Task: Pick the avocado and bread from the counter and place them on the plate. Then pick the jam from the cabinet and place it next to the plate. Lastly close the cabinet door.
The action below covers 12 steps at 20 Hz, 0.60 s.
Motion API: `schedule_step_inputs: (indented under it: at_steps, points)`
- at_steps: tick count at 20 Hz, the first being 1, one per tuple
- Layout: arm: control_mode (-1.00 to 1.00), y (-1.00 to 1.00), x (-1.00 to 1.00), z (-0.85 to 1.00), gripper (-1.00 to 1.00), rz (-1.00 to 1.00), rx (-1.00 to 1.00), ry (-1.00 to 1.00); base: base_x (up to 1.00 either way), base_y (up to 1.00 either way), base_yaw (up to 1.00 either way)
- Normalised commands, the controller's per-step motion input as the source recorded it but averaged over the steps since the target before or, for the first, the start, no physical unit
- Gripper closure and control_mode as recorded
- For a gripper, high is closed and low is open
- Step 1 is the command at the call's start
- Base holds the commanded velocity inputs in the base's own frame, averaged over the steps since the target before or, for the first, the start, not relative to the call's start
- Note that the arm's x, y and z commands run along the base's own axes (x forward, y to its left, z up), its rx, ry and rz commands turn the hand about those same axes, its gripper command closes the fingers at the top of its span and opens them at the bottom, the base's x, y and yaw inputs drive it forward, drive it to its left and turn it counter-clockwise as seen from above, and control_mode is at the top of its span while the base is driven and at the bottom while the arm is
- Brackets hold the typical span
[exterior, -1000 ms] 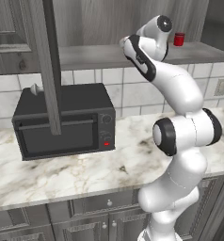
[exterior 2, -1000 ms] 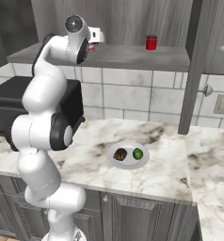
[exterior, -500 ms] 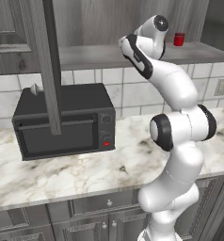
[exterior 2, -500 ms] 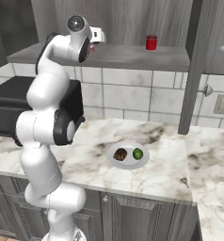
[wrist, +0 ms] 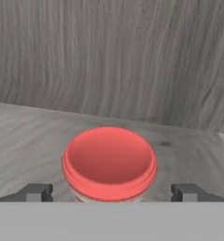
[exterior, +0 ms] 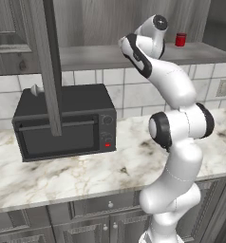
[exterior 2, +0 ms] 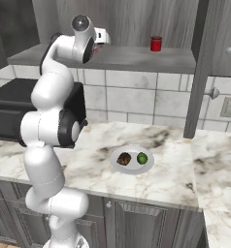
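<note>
On the counter point(exterior 2: 171, 179) the plate point(exterior 2: 147, 166) is carrying the bread point(exterior 2: 123, 159) and avocado point(exterior 2: 142, 158), while up on the cabinet point(wrist: 109, 61) shelf the gripper point(wrist: 112, 192) is reaching with fingers spread wide apart, flanking the jam point(wrist: 109, 162) without touching it.

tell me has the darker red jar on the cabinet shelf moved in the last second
No. The darker red jar sits at the same spot on the cabinet shelf, just left of the open cabinet door, as before.
</note>
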Motion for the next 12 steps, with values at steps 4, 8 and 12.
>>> schedule_step_inputs:
  at_steps: [4, 8, 12]
  points:
    - [-1.00, 0.03, 0.13, -0.06, -1.00, 0.00, 0.00, 0.08, 0.00, 0.00, 0.00]
    - [-1.00, 0.04, 0.14, -0.02, -1.00, 0.00, 0.00, 0.03, 0.00, 0.00, 0.00]
    - [-1.00, 0.03, 0.12, 0.00, -1.00, 0.00, 0.00, 0.01, 0.00, 0.00, 0.00]
